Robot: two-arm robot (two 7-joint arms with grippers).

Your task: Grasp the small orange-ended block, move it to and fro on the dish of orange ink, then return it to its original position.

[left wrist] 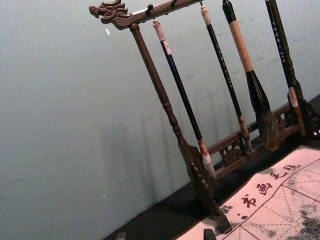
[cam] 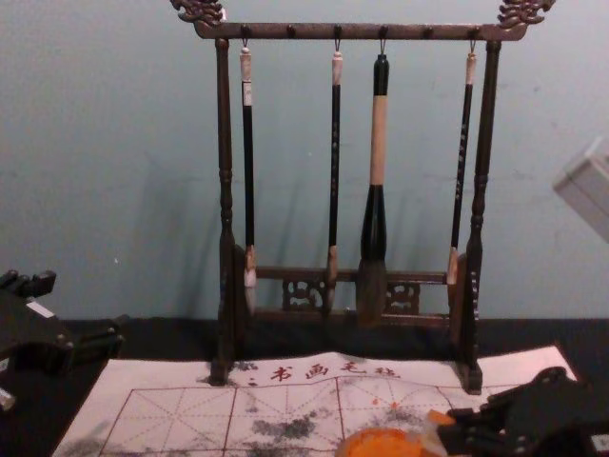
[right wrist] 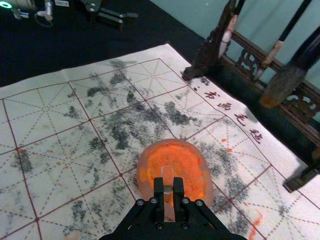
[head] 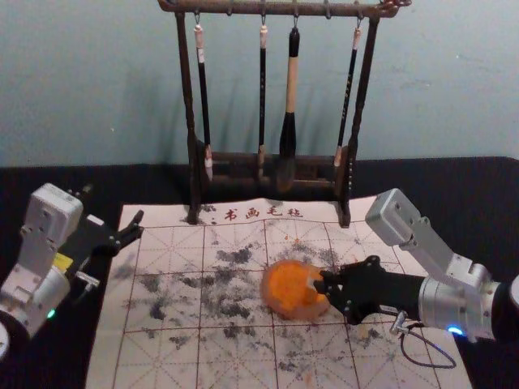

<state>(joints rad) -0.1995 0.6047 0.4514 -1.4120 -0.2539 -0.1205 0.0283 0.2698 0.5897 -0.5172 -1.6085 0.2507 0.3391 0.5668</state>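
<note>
My right gripper [head: 321, 284] reaches in over the right part of the dish of orange ink [head: 290, 288], shut on the small pale block [head: 312, 284]. In the right wrist view the block [right wrist: 168, 176] is held between the fingertips of the right gripper [right wrist: 168, 187], over the orange ink [right wrist: 177, 160]. The chest view shows an orange end on the block [cam: 439, 418], by the dish's right side; whether it touches the ink I cannot tell. Off to the left, my left gripper [head: 139, 227] is idle above the mat's left edge, its fingertips apart; the left wrist view shows the left gripper [left wrist: 165, 235] too.
A wooden rack [head: 195, 146] with several hanging brushes stands behind the dish, at the mat's back edge. The white calligraphy mat [head: 174, 284], marked with a red grid and dark ink smudges, lies on the black table [head: 478, 186].
</note>
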